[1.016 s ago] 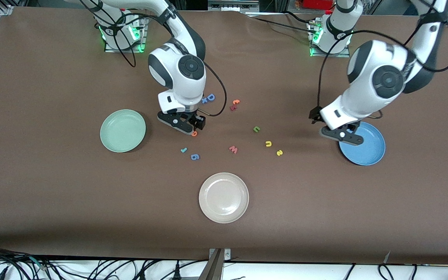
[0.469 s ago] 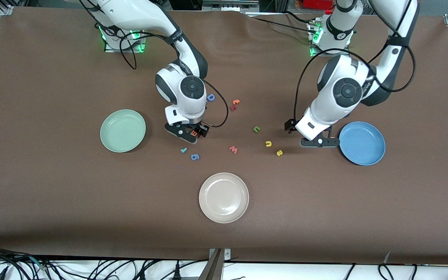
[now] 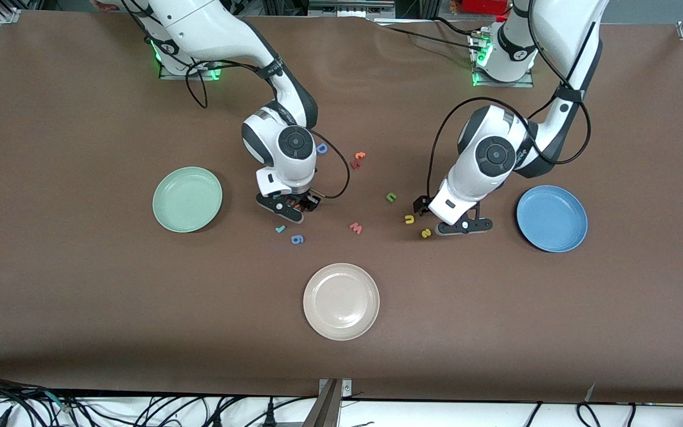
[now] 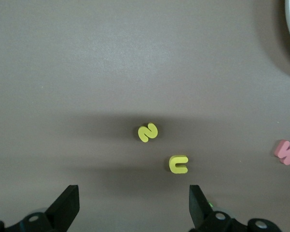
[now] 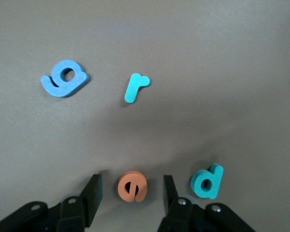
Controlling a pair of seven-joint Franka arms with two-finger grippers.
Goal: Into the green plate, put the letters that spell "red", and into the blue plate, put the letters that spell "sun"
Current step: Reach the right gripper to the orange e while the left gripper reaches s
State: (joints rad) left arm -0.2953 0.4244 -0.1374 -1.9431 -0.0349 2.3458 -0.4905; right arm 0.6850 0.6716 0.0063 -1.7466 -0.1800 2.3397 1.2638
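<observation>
My right gripper (image 5: 131,194) is down at the table with its jaws on either side of the orange "e" (image 5: 132,187), a small gap showing on each side. The teal "d" (image 5: 207,181) lies just beside one finger, and the teal "r" (image 3: 280,228) a little apart. My left gripper (image 3: 463,226) is open wide, low over the table between the yellow "s" (image 3: 426,233) and the blue plate (image 3: 552,218). The yellow "u" (image 3: 409,219) and the green "n" (image 3: 391,197) lie close by. The green plate (image 3: 187,198) is bare.
A cream plate (image 3: 341,301) sits nearest the front camera. A blue "6" (image 3: 297,239) lies by the "r", and a red "w" (image 3: 356,228) at mid-table. A blue "D" (image 3: 321,148) and small orange-red letters (image 3: 357,160) lie toward the bases.
The left arm swung from over the blue plate down beside the yellow letters. The right gripper sank onto the table and its jaws narrowed around the orange "e".
</observation>
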